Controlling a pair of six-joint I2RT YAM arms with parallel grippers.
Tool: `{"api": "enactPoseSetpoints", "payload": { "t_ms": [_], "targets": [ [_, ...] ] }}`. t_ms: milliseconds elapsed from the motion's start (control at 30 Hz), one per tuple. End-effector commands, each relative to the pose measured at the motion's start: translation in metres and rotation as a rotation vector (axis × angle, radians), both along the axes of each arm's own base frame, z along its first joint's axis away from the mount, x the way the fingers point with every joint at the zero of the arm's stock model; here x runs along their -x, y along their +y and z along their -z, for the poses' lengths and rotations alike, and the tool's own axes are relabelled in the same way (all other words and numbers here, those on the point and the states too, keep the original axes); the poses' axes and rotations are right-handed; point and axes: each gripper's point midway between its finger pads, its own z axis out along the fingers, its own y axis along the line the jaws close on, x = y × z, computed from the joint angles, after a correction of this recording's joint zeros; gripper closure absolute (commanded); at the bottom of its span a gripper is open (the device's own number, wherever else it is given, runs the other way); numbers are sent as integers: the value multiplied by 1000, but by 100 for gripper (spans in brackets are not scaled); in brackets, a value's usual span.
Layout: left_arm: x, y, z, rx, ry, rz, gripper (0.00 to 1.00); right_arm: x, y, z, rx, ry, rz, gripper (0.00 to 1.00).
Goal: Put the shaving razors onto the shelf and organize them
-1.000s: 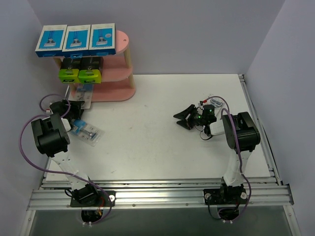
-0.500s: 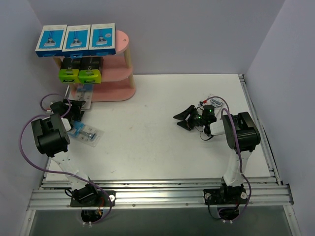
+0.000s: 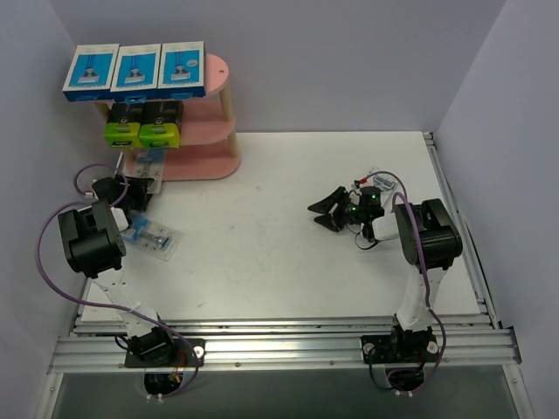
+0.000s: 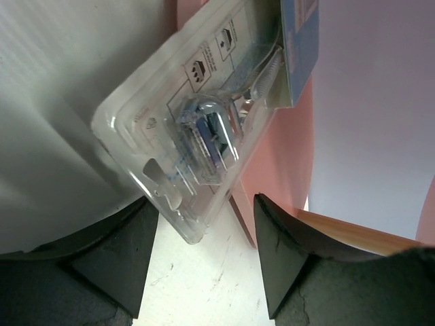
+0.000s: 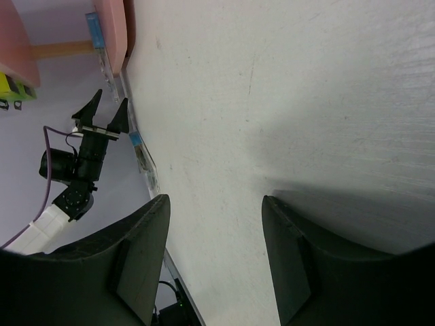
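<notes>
Shelf (image 3: 214, 131): three blue boxes (image 3: 134, 70) on top, two black boxes (image 3: 142, 122) on the middle board.
Bottom board: clear pack (image 3: 148, 166), apparently overhanging, partly hidden.
Left claw (image 3: 135, 194): spread, empty, just before shelf.
Right claw (image 3: 330, 209): spread, well right of shelf.
Loose pack (image 3: 155, 237): on table (image 3: 279, 262) before shelf.

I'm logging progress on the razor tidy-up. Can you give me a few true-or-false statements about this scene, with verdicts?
1. Three blue-and-white boxes sit on the top tier of the shelf. True.
2. The black boxes with lime-green ends lie on the table. False: they are on the shelf's middle tier.
3. The right gripper holds a blister pack. False: it is open and empty over bare table.
4. A loose blister pack lies on the table near the left arm. True.
5. The left gripper is open, with a second blister pack just ahead, by the shelf's bottom tier. True.
</notes>
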Motion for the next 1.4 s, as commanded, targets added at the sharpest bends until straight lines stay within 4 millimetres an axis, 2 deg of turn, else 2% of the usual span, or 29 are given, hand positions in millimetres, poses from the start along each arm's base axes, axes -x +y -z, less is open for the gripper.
{"api": "enactPoseSetpoints", "payload": {
  "t_ms": [0,133,467,967,1367],
  "targets": [
    [-19,4,-33,-20,-85,-13,34,-5,1,-7,-4,-43,-22,48],
    [-25,2,-34,-22,-88,-13,35,-4,1,-3,-8,-36,-26,48],
    [-31,6,-21,-21,-68,-22,36,-8,-4,2,-9,-30,-23,49],
    [-49,7,-32,-44,-87,-1,37,-10,-5,4,-4,-32,-22,49],
    [-54,8,-20,-58,-59,17,37,-12,-6,4,0,-32,-25,49]
  ]
}}
